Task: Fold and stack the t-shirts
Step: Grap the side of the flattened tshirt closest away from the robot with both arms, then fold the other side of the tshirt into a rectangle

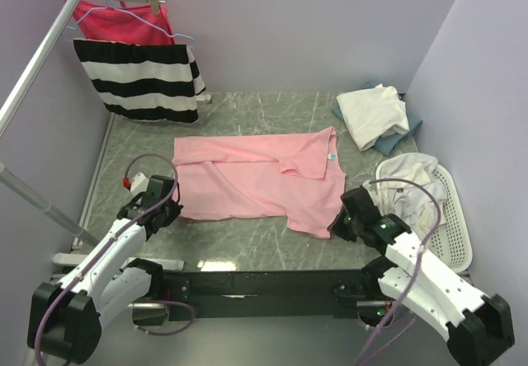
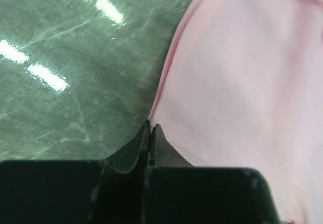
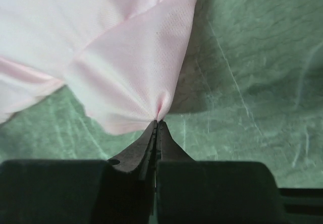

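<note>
Now, right end effector (image 3: 157, 124) pinched a corner of the pink t-shirt (image 1: 247, 180); left end effector (image 2: 151, 132), pressed together, apparently nipped its hem, for folding.

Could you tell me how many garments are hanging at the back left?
2: a magenta-red garment, uppermost, and a black-and-white striped garment hanging just below it. Another could be hidden behind them.
</note>
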You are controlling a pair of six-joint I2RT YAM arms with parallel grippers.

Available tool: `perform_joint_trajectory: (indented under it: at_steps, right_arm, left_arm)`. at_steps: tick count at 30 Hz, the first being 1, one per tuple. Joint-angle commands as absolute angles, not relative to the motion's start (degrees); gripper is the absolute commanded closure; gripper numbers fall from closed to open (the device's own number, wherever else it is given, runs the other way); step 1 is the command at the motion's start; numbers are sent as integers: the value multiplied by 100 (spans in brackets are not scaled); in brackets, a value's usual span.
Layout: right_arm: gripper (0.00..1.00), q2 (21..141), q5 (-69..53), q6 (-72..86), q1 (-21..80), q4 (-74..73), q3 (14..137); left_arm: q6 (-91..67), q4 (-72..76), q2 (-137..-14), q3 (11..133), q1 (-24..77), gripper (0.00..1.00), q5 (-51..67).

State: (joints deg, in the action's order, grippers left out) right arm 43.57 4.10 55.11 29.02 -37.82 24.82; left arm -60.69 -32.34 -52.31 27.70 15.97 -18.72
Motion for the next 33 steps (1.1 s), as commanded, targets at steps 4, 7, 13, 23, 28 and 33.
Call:
perform_joint_trajectory:
  at_steps: [4,7,13,23,28,33]
  right_arm:
    - [100,3718,1150,5959,2936,-5123,2804]
    - [100,3525,1404,6055,2936,-5387,2891]
    - [100,3567,1468,5994,2927,-5248,3076]
    - [100,4876,1722,5142,2857,-4132,3699]
    - [100,5650,1653,4633,2602,-3763,4060]
    - [100,6222,1424,4272,2155,-3358,4359]
  left_arm:
    - [-6108,-3577,-5158,3076,1617,99,-1890]
    - [-6187,-3709,-5160,3137,1617,99,-1977]
    - [-6302,-3893,-4720,3243,1608,99,-2355]
    - [-5547,-2945,-5729,3674,1608,99,-1952]
    - [-5274,-2646,-6572,4060,1608,99,-1863]
    - [-4966,-2470,-7136,4604,1600,99,-2003]
